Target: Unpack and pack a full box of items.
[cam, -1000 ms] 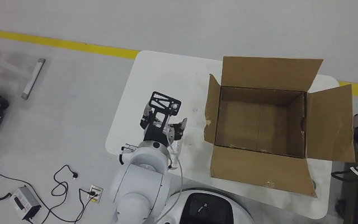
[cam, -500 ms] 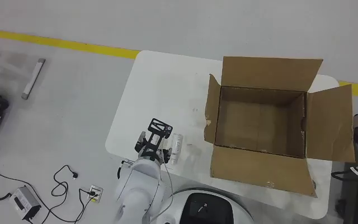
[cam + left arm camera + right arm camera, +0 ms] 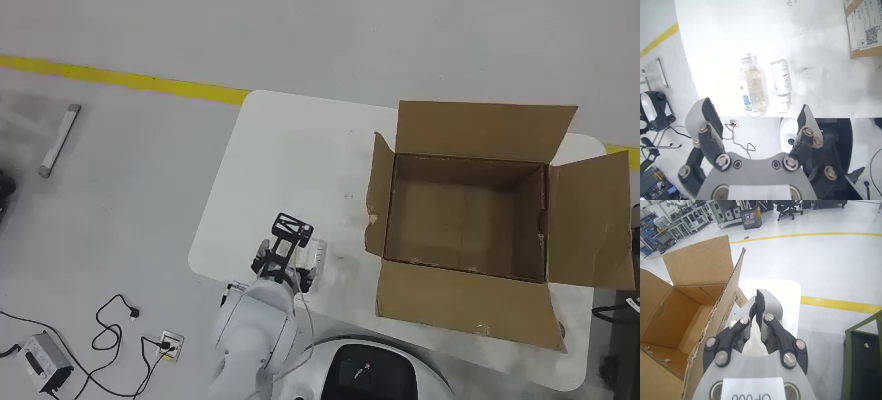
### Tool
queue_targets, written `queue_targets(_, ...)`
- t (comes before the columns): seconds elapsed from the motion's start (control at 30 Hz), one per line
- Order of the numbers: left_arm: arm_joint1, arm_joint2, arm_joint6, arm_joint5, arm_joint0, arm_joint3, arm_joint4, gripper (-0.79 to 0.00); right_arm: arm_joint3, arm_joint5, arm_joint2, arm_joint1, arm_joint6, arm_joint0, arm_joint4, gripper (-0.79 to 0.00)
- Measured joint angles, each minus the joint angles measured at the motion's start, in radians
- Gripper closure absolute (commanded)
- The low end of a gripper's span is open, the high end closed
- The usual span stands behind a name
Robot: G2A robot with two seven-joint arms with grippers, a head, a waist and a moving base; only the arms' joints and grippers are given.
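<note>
Two bottles lie side by side near the table's front edge: a clear plastic bottle (image 3: 753, 89) and a white spray bottle (image 3: 782, 79) (image 3: 317, 258). My left gripper (image 3: 755, 111) (image 3: 289, 250) hangs above them, open, with nothing between its fingers. The open cardboard box (image 3: 465, 290) (image 3: 687, 294) stands on the right half of the table, and its inside looks bare. My right gripper (image 3: 758, 303) is shut on nothing, held just outside the box's side flap.
The white table (image 3: 280, 140) has free room left of the box. A labelled corner of the box (image 3: 863, 28) shows beyond the bottles. Cables and a socket strip (image 3: 165, 345) lie on the floor by the table. A green cart (image 3: 863, 351) stands to one side.
My left arm has moved down toward the table. The box has not moved.
</note>
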Motion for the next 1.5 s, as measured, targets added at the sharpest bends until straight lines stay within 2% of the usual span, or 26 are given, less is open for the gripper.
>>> queue_targets(0.13,-0.004,-0.016,-0.051,0.000,-0.076,0.093,-0.037,-0.785,0.000,0.000,0.000,0.000,0.000,0.000,0.000,0.000)
queue_targets(0.27,-0.002,-0.055,-0.074,-0.043,-0.153,0.186,-0.084,-0.785,0.000,0.000,0.000,0.000,0.000,0.000,0.000,0.000)
queue_targets(0.53,0.008,-0.104,-0.150,-0.137,-0.243,0.301,-0.118,-0.785,0.000,0.000,0.000,0.000,0.000,0.000,0.000,0.000)
queue_targets(0.7,0.011,-0.107,-0.151,-0.140,-0.261,0.341,-0.132,-0.785,0.000,0.000,0.000,0.000,0.000,0.000,0.000,0.000)
queue_targets(1.07,0.011,-0.107,-0.151,-0.139,-0.261,0.341,-0.131,-0.785,0.000,0.000,0.000,0.000,0.000,0.000,0.000,0.000)
queue_targets(1.27,0.017,-0.113,-0.102,-0.144,-0.251,0.332,-0.149,-0.785,0.000,0.000,0.000,0.000,0.000,0.000,0.000,0.000)
queue_targets(1.5,0.025,-0.187,-0.113,-0.138,-0.295,0.431,-0.282,-0.785,0.000,0.000,0.000,0.000,0.000,0.000,0.000,0.000)
